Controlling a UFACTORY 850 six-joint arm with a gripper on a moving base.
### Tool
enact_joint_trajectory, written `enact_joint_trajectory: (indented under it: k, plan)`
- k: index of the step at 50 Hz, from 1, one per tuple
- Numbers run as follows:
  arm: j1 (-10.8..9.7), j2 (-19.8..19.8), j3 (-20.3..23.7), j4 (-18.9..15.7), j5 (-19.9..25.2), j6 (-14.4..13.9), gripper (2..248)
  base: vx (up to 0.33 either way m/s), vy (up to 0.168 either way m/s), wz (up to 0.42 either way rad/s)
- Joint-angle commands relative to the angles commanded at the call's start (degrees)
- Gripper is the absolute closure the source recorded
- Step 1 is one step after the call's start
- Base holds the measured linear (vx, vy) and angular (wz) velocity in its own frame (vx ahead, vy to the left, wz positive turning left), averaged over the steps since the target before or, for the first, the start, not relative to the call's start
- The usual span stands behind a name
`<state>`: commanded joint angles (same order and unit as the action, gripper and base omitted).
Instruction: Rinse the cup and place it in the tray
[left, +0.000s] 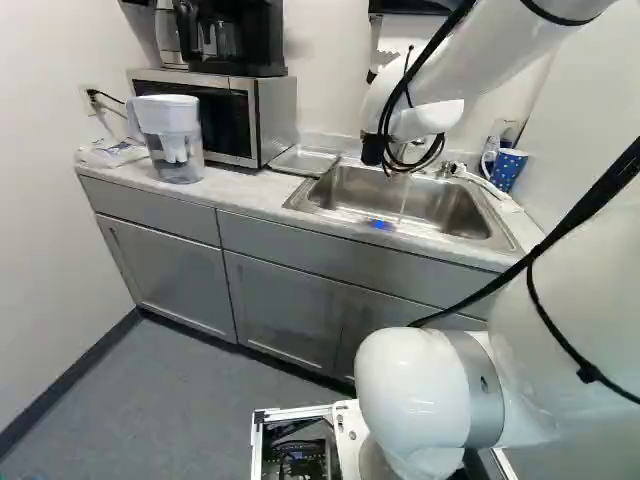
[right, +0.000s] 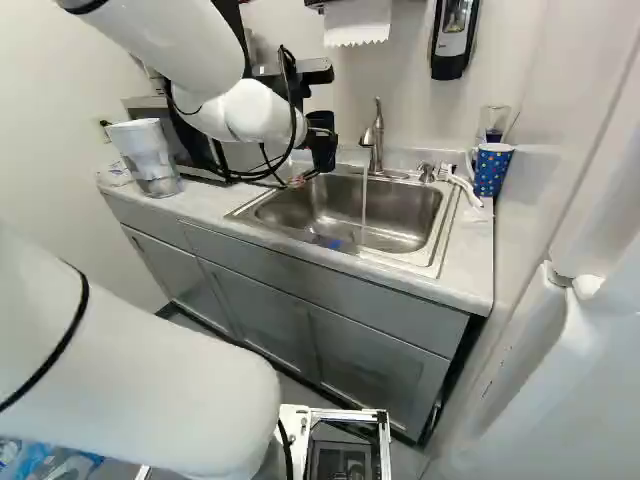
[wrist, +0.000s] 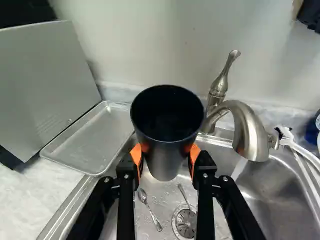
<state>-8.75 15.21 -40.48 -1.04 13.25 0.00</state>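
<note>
Gripper (wrist: 165, 156): clamped on the black cup (wrist: 166, 164) from both sides.
Cup pose: upright over the sink (right: 437, 262), left of the stream.
Water stream (wrist: 240, 168): running from the faucet (wrist: 247, 131); if unrinsed, ease the cup right, clear of the spout, then swill and tip out.
Metal tray (wrist: 90, 142): far left; lower the drained cup gently, base level.

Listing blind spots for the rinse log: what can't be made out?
Cup interior, wrist view: too dark to tell if wet.
Cup underside, wrist view: faces away.
Tap spout, left base view: behind the arm.
Tray, right base view: behind the arm.
Blue patch in sink, base views: too small to identify.
Mug, wrist view: cut off by edge.
</note>
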Motion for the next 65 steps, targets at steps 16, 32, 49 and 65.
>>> enact_joint_trajectory:
  k: [16, 32, 49, 65]
  plan:
    - [0.0, 0.0, 0.0, 0.0, 0.0, 0.0, 137, 0.000, 0.000, 0.000]
    - [0.0, 0.0, 0.0, 0.0, 0.0, 7.3, 137, 0.000, 0.000, 0.000]
    - [0.0, 0.0, 0.0, 0.0, 0.0, 17.5, 137, 0.000, 0.000, 0.000]
    - [0.0, 0.0, 0.0, 0.0, 0.0, 27.2, 137, 0.000, 0.000, 0.000]
